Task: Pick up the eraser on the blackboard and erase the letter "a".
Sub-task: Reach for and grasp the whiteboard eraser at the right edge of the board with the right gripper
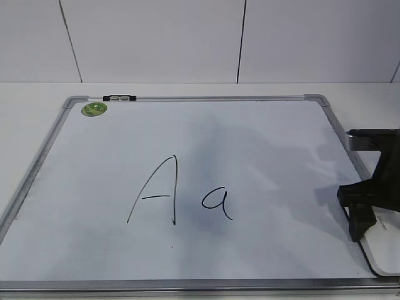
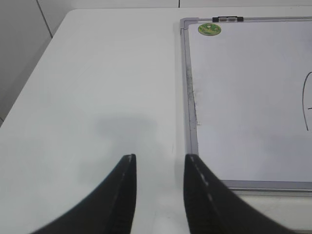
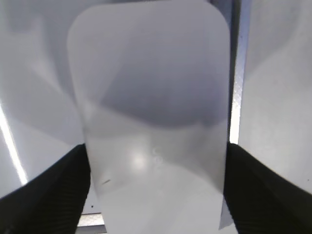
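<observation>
The blackboard [image 1: 281, 156] is a white board with a grey frame, lying flat on the table. The small letter "a" [image 1: 217, 201] is written in black near its middle, right of a taller capital "A" [image 1: 156, 192]. The white glossy eraser [image 1: 384, 247] sits at the board's front right corner. It fills the right wrist view [image 3: 151, 112]. My right gripper [image 1: 362, 209] has a black finger against each long side of the eraser [image 3: 156, 151]. My left gripper [image 2: 158, 158] is open and empty over the bare table, left of the board's frame [image 2: 187, 97].
A round green sticker [image 1: 94, 109] and a small black-and-white clip [image 1: 119, 98] sit at the board's far left corner. Both also show in the left wrist view, the sticker [image 2: 209, 29] and the clip [image 2: 227, 19]. A white wall stands behind the table.
</observation>
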`<action>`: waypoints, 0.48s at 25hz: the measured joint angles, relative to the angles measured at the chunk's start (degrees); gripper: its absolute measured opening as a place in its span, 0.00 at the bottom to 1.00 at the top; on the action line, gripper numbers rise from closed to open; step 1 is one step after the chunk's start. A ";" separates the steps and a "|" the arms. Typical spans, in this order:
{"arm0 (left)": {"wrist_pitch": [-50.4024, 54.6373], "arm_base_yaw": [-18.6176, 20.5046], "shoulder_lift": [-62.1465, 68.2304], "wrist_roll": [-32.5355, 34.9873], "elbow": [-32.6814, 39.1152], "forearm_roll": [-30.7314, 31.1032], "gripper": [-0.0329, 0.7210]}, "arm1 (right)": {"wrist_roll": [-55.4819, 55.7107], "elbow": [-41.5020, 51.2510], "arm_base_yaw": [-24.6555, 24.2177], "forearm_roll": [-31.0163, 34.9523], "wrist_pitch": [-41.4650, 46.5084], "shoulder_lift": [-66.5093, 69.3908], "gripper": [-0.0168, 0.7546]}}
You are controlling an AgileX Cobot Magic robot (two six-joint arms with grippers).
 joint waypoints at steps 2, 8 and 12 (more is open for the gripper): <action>0.00 0.00 0.00 0.00 0.00 0.00 0.36 | 0.00 0.00 0.00 0.00 -0.03 0.72 0.85; 0.00 0.00 0.00 0.00 0.00 0.00 0.36 | 0.00 0.00 0.00 0.00 -0.23 1.38 0.83; 0.00 0.00 0.00 0.00 0.00 0.00 0.36 | 0.00 0.00 0.00 -0.25 -0.33 1.38 0.79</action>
